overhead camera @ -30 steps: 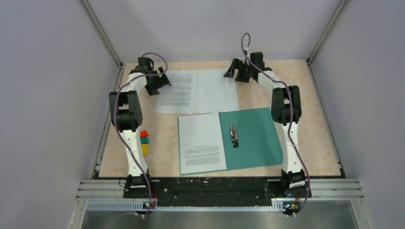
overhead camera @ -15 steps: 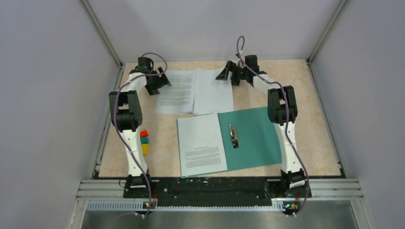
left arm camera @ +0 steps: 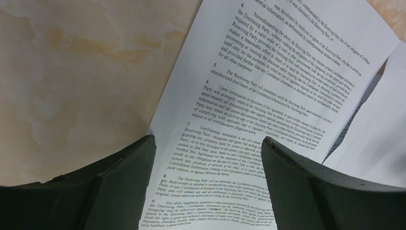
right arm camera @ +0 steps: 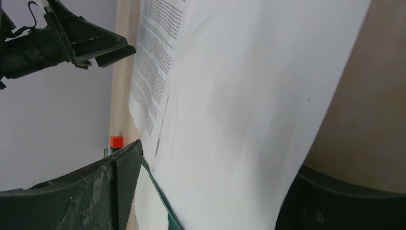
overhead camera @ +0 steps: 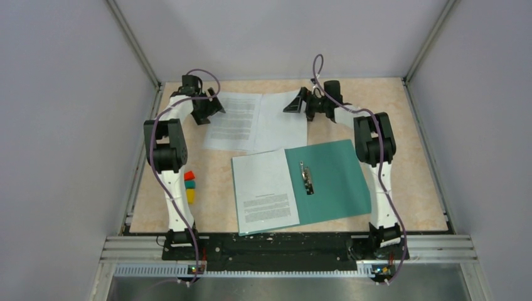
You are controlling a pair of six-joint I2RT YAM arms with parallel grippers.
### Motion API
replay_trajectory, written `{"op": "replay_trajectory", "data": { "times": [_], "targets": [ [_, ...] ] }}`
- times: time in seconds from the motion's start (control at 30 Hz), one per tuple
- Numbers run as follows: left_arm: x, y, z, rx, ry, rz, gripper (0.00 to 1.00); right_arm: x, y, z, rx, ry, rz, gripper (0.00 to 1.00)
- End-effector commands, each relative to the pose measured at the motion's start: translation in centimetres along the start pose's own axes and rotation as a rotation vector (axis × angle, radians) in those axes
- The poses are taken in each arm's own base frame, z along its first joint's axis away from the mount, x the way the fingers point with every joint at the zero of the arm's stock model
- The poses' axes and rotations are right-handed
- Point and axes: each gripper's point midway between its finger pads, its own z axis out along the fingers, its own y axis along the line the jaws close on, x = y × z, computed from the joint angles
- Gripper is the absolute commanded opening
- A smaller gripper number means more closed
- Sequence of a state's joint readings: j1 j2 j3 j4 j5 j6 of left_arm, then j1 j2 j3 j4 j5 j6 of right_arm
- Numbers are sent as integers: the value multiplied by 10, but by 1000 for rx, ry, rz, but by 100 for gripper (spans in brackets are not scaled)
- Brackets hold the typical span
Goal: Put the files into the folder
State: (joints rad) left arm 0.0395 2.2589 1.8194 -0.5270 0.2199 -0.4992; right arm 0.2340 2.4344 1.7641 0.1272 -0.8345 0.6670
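The teal folder (overhead camera: 335, 179) lies open at the table's middle, its metal fastener (overhead camera: 306, 177) along the spine. A printed sheet (overhead camera: 263, 191) lies on its left half. Two more files lie behind it: a printed sheet (overhead camera: 235, 122) and a blank sheet (overhead camera: 283, 122) partly over it. My left gripper (overhead camera: 212, 108) is open, low over the printed sheet's left edge (left arm camera: 249, 91), its jaws wide apart (left arm camera: 208, 140). My right gripper (overhead camera: 295, 102) is open at the blank sheet's far right corner, its jaws (right arm camera: 218, 158) straddling the blank sheet (right arm camera: 249, 105).
Red, green and yellow blocks (overhead camera: 189, 187) sit by the left arm; the red one shows in the right wrist view (right arm camera: 116, 142). Grey walls enclose the table on three sides. The left gripper shows in the right wrist view (right arm camera: 72, 40).
My right gripper has moved left and turned, and the blank sheet has slid left over the printed sheet. The folder has shifted slightly left. The left arm has stayed put.
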Motion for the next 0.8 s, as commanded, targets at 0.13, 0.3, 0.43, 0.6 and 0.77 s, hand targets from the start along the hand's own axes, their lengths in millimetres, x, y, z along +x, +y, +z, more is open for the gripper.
{"op": "replay_trajectory", "data": {
  "times": [0.13, 0.3, 0.43, 0.6, 0.77],
  "targets": [
    [10, -2, 3, -5, 24, -10, 83, 13, -2, -13, 84, 17, -10, 84],
    [12, -4, 5, 3, 28, -21, 82, 27, 6, 3, 59, 59, -12, 80],
    [11, -4, 5, 1, 24, -21, 81, 23, 9, 2, 62, 39, -5, 67],
    [9, 4, 5, -39, 17, -15, 80, 2, 22, -2, 41, -10, -13, 43],
    [7, 14, 4, -83, 5, -18, 78, -22, 38, -3, 18, -52, -21, 19]
  ]
}}
